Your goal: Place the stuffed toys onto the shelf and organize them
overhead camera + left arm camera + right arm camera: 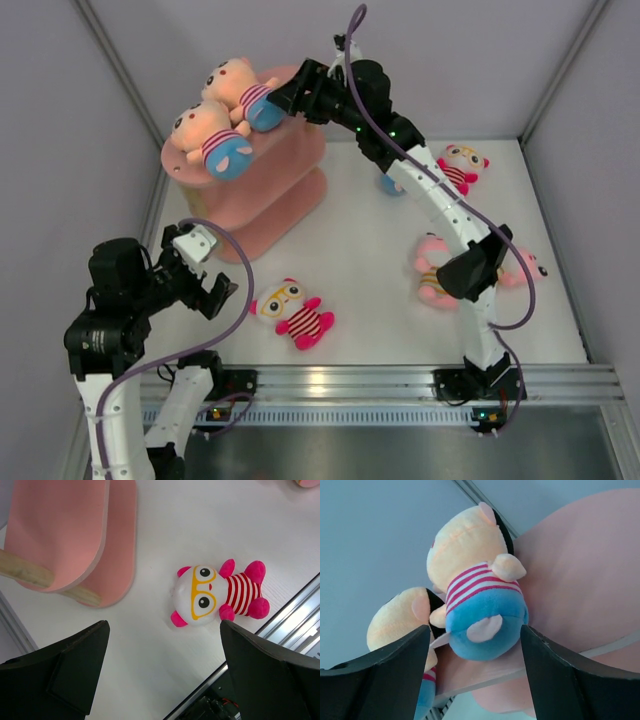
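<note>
The left gripper (163, 625) hangs in front of the shelf (292, 190) with its jaws wide apart and nothing between them. It looks poised over the glasses toy (215, 597), probably to pick it up next. That toy lies face up on the table (370, 290), in front of the shelf and a little to its right. It has a white face, yellow glasses, magenta ears and limbs, and a red-striped shirt.

Well to the right of the shelf lies a pink toy (432, 270), partly hidden by the right arm. A second glasses toy (460, 165) lies further back on that side.

On the shelf's top board two peach toys lie side by side. The right gripper (473, 630) sits at the blue bottom of the rear peach toy (475, 585), its jaws apart on either side and not clamped. It seems to be setting that toy beside the front peach toy (400, 625). Both have round peach heads, pink-striped shirts and blue bottoms.
</note>
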Robot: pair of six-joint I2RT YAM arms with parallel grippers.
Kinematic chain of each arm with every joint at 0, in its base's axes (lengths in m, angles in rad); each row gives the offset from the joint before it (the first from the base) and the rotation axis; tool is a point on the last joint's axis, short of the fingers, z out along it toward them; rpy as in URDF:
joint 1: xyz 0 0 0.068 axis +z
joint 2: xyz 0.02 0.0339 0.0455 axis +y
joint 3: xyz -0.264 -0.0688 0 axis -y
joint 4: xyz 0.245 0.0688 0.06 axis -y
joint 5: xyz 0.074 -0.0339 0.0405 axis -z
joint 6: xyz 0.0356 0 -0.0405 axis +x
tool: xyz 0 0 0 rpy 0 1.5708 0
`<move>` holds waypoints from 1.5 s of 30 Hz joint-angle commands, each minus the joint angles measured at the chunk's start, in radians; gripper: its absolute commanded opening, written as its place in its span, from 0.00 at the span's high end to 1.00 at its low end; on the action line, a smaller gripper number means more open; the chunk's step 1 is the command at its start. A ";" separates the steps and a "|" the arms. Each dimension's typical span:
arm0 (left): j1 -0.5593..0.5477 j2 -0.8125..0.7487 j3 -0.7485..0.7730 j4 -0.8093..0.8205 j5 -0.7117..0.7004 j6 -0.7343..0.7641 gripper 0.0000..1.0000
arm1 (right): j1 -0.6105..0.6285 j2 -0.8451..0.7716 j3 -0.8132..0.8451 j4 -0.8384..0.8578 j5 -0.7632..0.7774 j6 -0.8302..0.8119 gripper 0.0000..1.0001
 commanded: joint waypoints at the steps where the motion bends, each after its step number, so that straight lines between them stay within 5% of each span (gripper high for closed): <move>1: 0.002 -0.015 -0.013 -0.001 0.015 0.003 0.01 | -0.009 -0.098 0.005 0.023 0.015 -0.042 0.27; 7: 0.002 -0.035 -0.055 0.000 -0.034 0.006 0.01 | -0.047 -0.236 -0.132 0.026 0.038 -0.065 0.26; 15: 0.001 -0.097 -0.360 0.006 -0.295 0.029 0.01 | -0.241 -0.591 -0.700 0.101 0.148 -0.039 0.25; 21: 0.001 -0.166 -0.484 0.103 -0.482 -0.038 0.01 | -0.432 -0.586 -1.028 0.179 0.217 0.035 0.27; 32: 0.002 -0.179 -0.609 0.405 -0.879 -0.231 0.01 | -0.495 -0.143 -0.786 0.103 0.147 0.046 0.29; 45: 0.053 -0.120 -0.624 0.422 -0.883 -0.231 0.01 | -0.455 0.112 -0.704 0.075 0.243 0.090 0.32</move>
